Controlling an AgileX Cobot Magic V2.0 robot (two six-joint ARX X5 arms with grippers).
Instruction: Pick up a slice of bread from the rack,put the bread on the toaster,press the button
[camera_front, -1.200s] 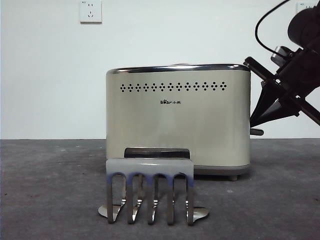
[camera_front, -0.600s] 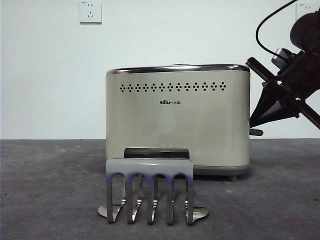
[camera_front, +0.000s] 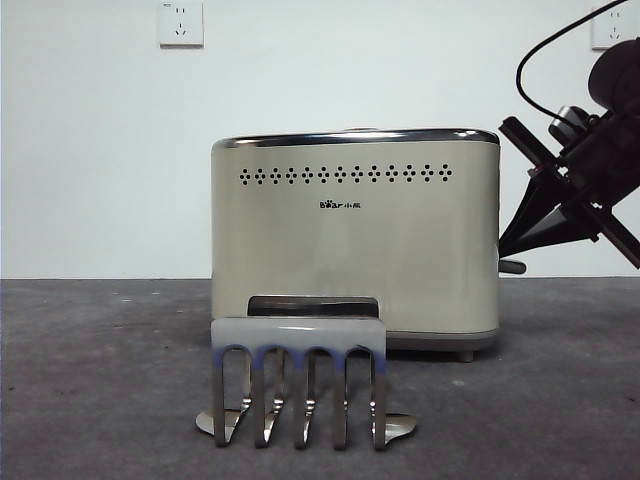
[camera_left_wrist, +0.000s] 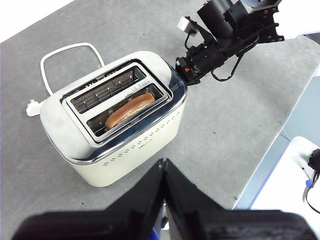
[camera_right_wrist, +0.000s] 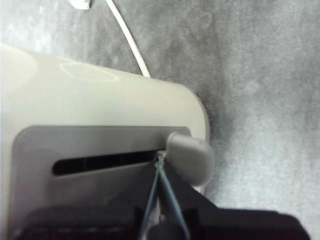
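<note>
The cream toaster (camera_front: 355, 240) stands mid-table, and the slice of bread (camera_left_wrist: 131, 109) sits down in one of its two top slots. In front of it stands the metal rack (camera_front: 298, 380), with nothing between its prongs. My right gripper (camera_front: 503, 246) comes down at a slant beside the toaster's narrow side, jaws shut. Its tips (camera_right_wrist: 159, 161) rest against the grey button (camera_right_wrist: 191, 156) at the end of its slot. The button (camera_front: 512, 265) also shows just below the jaw tips. My left gripper (camera_left_wrist: 164, 167) hangs shut and empty high above the toaster (camera_left_wrist: 115, 120).
The toaster's white cord (camera_left_wrist: 65, 52) loops on the grey table behind it, with its plug (camera_left_wrist: 32, 107) lying nearby. White wall sockets (camera_front: 181, 22) are on the back wall. A table edge and a white surface (camera_left_wrist: 300, 165) lie beyond the right arm.
The right arm has shifted slightly to the right and down in the front view while its jaw tips stay at the button. Toaster, rack and bread have not moved.
</note>
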